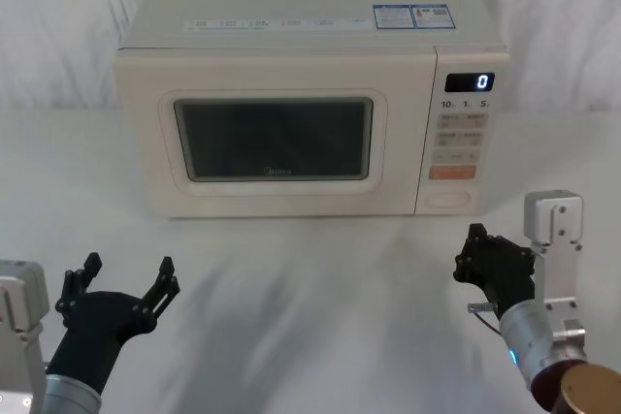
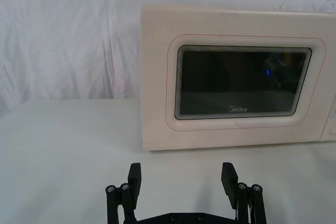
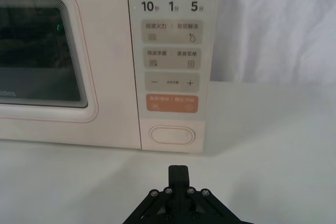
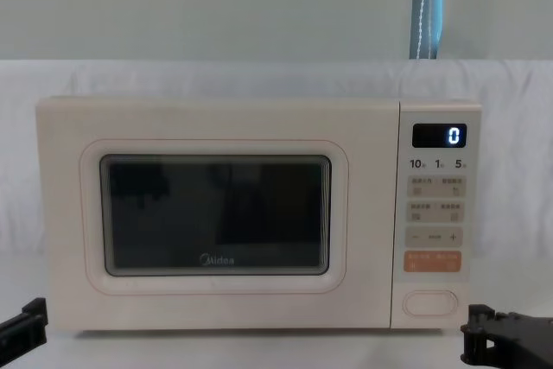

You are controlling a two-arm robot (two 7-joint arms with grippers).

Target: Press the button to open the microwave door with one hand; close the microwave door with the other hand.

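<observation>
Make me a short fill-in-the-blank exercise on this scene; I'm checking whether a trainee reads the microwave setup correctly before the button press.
1. The microwave door is ____.
2. The left gripper is held with its fingers ____.
3. The button sits directly below the ____ key on the control panel.
4. The right gripper, fingers together, is lined up with the ____.

Missing words: closed; open; orange; button
</observation>
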